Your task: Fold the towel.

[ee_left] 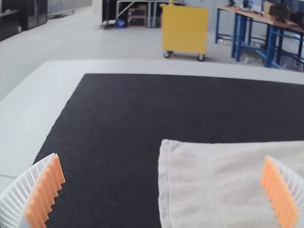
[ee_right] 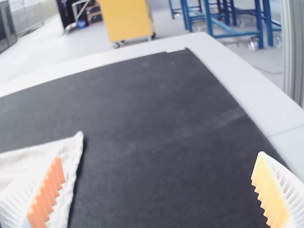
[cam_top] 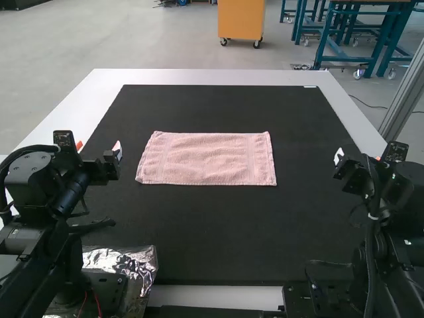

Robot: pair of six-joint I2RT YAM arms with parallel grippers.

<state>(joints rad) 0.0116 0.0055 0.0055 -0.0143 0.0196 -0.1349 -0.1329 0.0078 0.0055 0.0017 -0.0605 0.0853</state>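
Observation:
A pink towel (cam_top: 207,159) lies flat as a wide rectangle near the middle of the dark mat; I cannot tell whether it is one layer or folded. My left gripper (cam_top: 116,154) is held to the left of the towel, and my right gripper (cam_top: 339,162) is off to its right; neither touches it. In the left wrist view the towel (ee_left: 232,180) lies beyond the widely parted fingers of my left gripper (ee_left: 161,190). The right wrist view has a corner of the towel (ee_right: 66,152) past one finger of my right gripper (ee_right: 159,190), which stands open.
The black mat (cam_top: 212,232) covers most of the white table (cam_top: 218,77). A foil-wrapped block (cam_top: 122,265) sits at the near left by the left arm's base. Mat surface surrounds the towel on all sides.

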